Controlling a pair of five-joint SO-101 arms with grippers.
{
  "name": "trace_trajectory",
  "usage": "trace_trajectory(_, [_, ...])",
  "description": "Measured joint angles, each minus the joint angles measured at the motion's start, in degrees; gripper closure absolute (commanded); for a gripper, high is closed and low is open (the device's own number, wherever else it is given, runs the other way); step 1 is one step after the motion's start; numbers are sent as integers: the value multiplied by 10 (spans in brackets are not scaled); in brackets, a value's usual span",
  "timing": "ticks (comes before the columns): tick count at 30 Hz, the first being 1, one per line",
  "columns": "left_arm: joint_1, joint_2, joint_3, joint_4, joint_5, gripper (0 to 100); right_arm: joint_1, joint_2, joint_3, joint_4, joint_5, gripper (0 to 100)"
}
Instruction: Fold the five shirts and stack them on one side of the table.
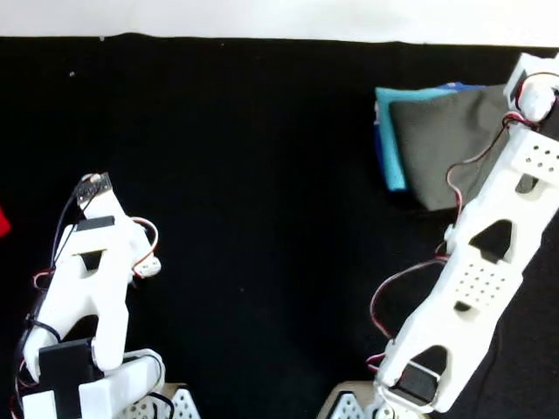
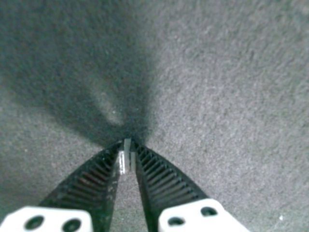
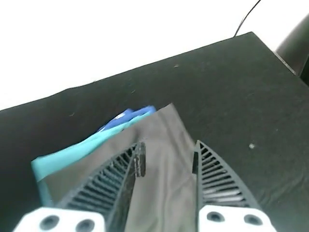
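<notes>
1. Ribbed black fingers (image 2: pixel 104 176) of the left gripper (image 2: pixel 127 145) are pressed together at their tips, with nothing between them. They point down at the dark table cloth (image 2: pixel 227 87), and the tips seem to touch it, though the shadow there makes that hard to confirm.
2. The left arm (image 1: pixel 87 279) stands well apart from the stack of shirts, on the opposite side of the table (image 1: pixel 262 175).
3. The right gripper (image 3: pixel 168 155) hangs directly over the stack with its fingers (image 3: pixel 215 179) spread and nothing held. The grey shirt shows through the gap between them.
4. The stack itself lies on the black cloth on the right arm's side of the table, toward the far edge.
5. A grey shirt (image 1: pixel 445 144) is folded on top of the stack.
6. A teal shirt (image 1: pixel 391 140) lies just under the grey one, its edge sticking out on the side of the stack that faces the left arm.
7. A blue shirt (image 1: pixel 454 86) peeks out from under the stack along its far edge.
8. The right arm (image 1: pixel 476 279) stretches from its base at the near edge of the table up over the stack and covers that side of the grey shirt.
</notes>
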Motion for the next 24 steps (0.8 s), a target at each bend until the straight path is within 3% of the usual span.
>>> trace_trajectory(6, [0, 0, 0, 0, 0, 990, -66, -113, -1, 103, 7, 832])
trace_trajectory(14, [0, 0, 0, 0, 0, 990, -153, -236, 19, 111, 27, 832])
trace_trajectory(18, [0, 0, 0, 0, 0, 990, -203, -352, 158, 111, 27, 832])
trace_trajectory(24, [0, 0, 0, 0, 0, 990, -251, -558, 500, 111, 27, 832])
